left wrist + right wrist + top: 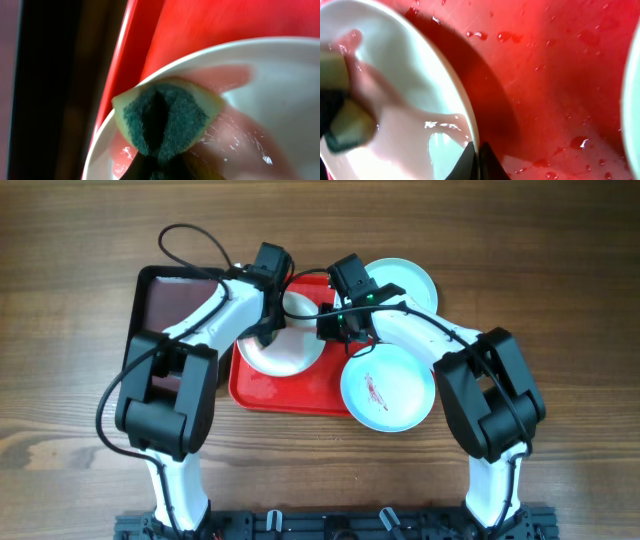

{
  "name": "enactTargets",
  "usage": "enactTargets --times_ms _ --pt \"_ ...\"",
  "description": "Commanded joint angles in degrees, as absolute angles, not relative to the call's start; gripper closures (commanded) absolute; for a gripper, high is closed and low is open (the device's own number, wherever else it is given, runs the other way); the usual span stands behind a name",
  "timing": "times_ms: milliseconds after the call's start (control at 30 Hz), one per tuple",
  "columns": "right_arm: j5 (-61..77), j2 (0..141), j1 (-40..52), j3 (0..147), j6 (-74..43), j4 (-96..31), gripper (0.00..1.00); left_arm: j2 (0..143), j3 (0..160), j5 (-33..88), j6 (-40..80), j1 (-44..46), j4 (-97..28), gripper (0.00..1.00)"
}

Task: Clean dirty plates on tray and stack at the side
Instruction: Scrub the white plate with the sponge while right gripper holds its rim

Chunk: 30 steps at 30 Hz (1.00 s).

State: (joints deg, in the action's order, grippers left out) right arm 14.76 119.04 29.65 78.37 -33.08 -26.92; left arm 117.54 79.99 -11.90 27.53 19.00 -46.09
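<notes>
A white plate lies on the red tray, wet with pinkish water. My left gripper is shut on a yellow and green sponge and presses it on the plate's inner surface near the rim. My right gripper is shut on the white plate's right rim, with its fingertips pinching the edge. A pale turquoise plate with a red-brown smear sits at the tray's right front corner. A second turquoise plate lies behind the right arm.
A dark brown-black tray stands left of the red tray, partly under the left arm. The red tray's floor carries water drops. The sponge also shows at the left of the right wrist view.
</notes>
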Motion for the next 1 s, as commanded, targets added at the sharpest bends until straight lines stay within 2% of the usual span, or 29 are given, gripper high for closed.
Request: enactTargets --times_ms 0,67,433,633,800,967 --pt "16.47 120.53 29.98 79.15 -32.51 -27.38 0.96 120.97 76.82 5.17 22.02 15.18 -52.01 0.96" --pt "17.45 120.55 29.91 79.15 -32.08 -27.40 0.96 120.97 76.82 12.64 18.13 14.87 -52.40 0.96" --pt "27.14 120.57 26.06 75.22 -34.70 -28.18 0.95 120.97 76.82 14.57 15.97 14.98 -48.75 0.96" --pt "27.51 120.57 26.06 75.22 -33.98 -27.86 0.96 120.99 76.82 34.65 6.57 17.74 -45.71 0.96" --pt "27.51 120.57 26.06 75.22 -33.39 -27.66 0.96 121.10 76.82 33.58 8.62 22.11 -39.90 0.96" --pt "27.51 120.57 26.06 75.22 -33.15 -27.68 0.96 121.84 76.82 30.09 14.31 20.86 -32.47 0.96"
